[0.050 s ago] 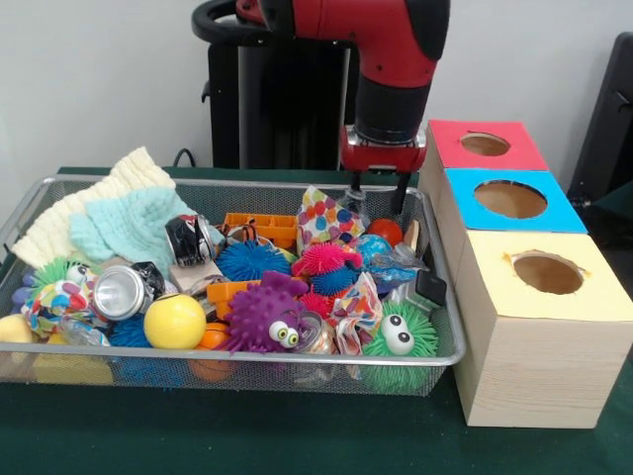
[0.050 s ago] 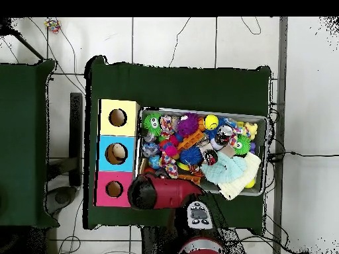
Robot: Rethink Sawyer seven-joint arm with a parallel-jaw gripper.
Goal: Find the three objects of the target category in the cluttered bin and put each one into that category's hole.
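A wire mesh bin [image 1: 247, 184] holds a jumble of toys. Spiky rubber balls lie in it: a purple one with eyes [image 1: 265, 317], a green one with eyes [image 1: 399, 336], a blue one [image 1: 247, 262] and a pink one [image 1: 326, 259]. Among them are a yellow ball [image 1: 174, 321], crushed cans [image 1: 124, 290], polka-dot fabric [image 1: 326, 216] and a red ball [image 1: 388, 231]. My gripper [image 1: 377, 194] hangs over the bin's far right corner, just above the red ball, open and holding nothing. In the overhead view the red arm [image 2: 155, 192] hides it.
Three boxes with round holes stand in a row right of the bin: red-topped [image 1: 485, 144], blue-topped [image 1: 510, 199] and yellow-topped [image 1: 547, 272]. Cream [image 1: 79, 213] and mint [image 1: 138, 223] knit cloths fill the bin's far left. An orange plastic piece [image 1: 259, 228] lies mid-bin.
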